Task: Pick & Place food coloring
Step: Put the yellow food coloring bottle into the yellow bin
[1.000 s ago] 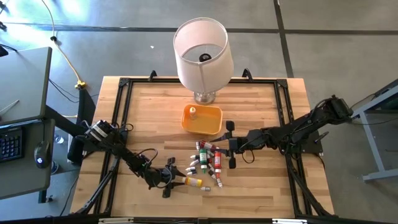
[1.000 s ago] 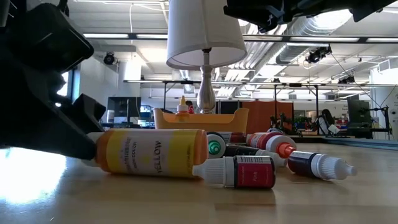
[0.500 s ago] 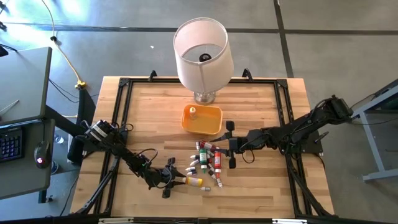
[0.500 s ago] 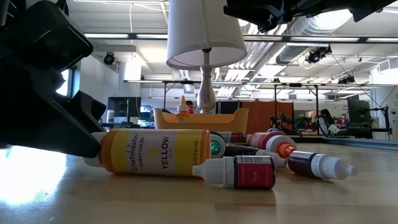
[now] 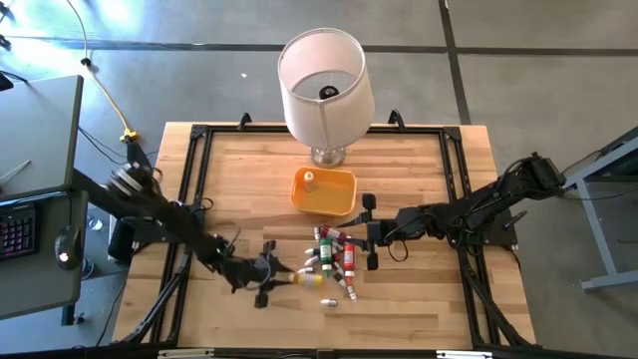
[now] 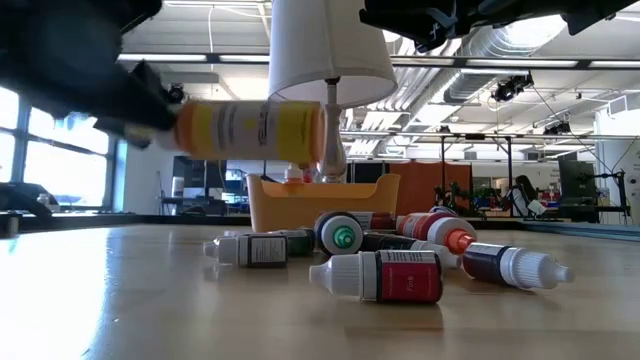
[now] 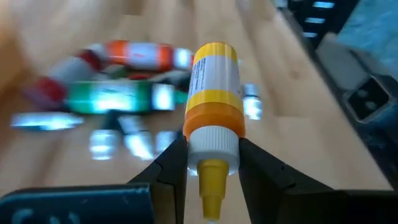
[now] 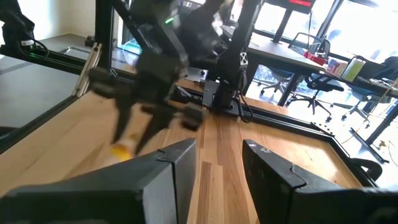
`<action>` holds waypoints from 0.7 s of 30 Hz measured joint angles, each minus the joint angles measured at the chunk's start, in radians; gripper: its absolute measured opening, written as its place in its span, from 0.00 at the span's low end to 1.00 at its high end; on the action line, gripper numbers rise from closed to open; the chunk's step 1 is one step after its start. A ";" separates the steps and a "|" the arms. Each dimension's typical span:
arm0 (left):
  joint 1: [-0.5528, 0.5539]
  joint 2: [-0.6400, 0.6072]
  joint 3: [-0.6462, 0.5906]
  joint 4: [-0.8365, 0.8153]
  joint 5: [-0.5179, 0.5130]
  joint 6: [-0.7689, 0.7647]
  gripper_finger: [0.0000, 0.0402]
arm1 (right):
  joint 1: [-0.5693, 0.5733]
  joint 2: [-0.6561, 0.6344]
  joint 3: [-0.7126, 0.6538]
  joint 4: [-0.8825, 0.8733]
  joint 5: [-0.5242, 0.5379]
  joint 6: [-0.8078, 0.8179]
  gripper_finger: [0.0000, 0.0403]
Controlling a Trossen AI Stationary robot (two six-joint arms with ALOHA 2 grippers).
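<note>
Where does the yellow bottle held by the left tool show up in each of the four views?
High view: yellow bottle at the left tool, left of the bottle pile.
Low view: lifted off the table, upper left.
Left wrist view: centre, clamped between the fingers.
Right wrist view: only a yellow bit below the left tool.
Shared landmark: the bottle pile.
</note>
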State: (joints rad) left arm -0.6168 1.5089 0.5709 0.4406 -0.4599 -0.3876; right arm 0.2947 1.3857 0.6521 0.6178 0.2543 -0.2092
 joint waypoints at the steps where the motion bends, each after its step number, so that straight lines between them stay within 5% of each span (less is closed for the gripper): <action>1: 0.026 -0.048 0.000 -0.067 0.011 0.001 0.25 | 0.000 0.000 0.000 0.002 0.000 0.003 0.31; 8: 0.301 -0.272 0.011 -0.268 0.216 0.178 0.25 | -0.030 0.053 0.000 0.049 0.000 0.025 0.31; 13: 0.471 -0.280 0.124 -0.422 0.366 0.297 0.25 | -0.086 0.158 0.000 0.135 -0.001 0.026 0.31; 21: 0.576 -0.237 0.266 -0.568 0.401 0.441 0.25 | -0.151 0.245 0.001 0.162 -0.027 0.061 0.31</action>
State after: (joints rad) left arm -0.0404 1.2717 0.8373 -0.1270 -0.0589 0.0535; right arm 0.1441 1.6310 0.6529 0.7794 0.2276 -0.1478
